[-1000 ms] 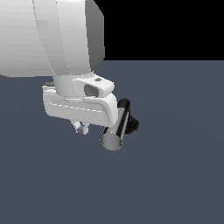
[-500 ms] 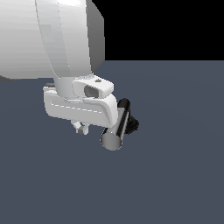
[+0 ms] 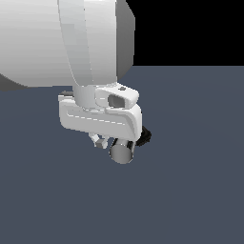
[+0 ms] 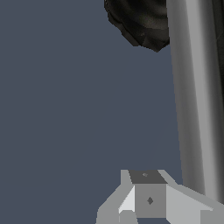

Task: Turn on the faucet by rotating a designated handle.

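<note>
Exterior view: gripper [image 3: 101, 141] touches the chrome handle [image 3: 122, 152] of faucet [image 3: 143, 137].

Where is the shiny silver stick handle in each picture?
Exterior view: the glossy chrome cylinder handle pokes out just under the big white gripper, its flat round end facing the camera.
Wrist view: the same handle fills one side of the picture as a long silver bar.
Shared landmark: the black knobby faucet base at the handle's far end.
</note>
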### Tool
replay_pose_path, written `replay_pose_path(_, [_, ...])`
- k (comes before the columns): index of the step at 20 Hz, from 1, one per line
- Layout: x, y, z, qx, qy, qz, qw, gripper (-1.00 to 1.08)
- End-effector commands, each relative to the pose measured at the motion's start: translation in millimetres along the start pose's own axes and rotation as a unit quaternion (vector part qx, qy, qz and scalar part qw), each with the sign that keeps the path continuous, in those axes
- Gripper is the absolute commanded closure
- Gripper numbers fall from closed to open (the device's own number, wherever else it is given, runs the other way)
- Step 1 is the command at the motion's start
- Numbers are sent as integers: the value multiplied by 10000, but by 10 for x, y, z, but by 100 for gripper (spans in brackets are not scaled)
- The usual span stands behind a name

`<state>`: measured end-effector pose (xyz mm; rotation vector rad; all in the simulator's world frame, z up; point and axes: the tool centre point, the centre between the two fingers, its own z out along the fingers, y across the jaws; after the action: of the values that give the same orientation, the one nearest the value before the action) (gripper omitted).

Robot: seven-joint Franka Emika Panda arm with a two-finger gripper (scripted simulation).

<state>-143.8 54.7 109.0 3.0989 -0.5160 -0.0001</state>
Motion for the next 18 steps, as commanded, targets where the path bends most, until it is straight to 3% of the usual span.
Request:
replay_pose_path(1, [7, 109, 0, 0, 0, -1, 10000, 108])
replay_pose_path(18, [62, 868, 0, 0, 0, -1, 10000, 108])
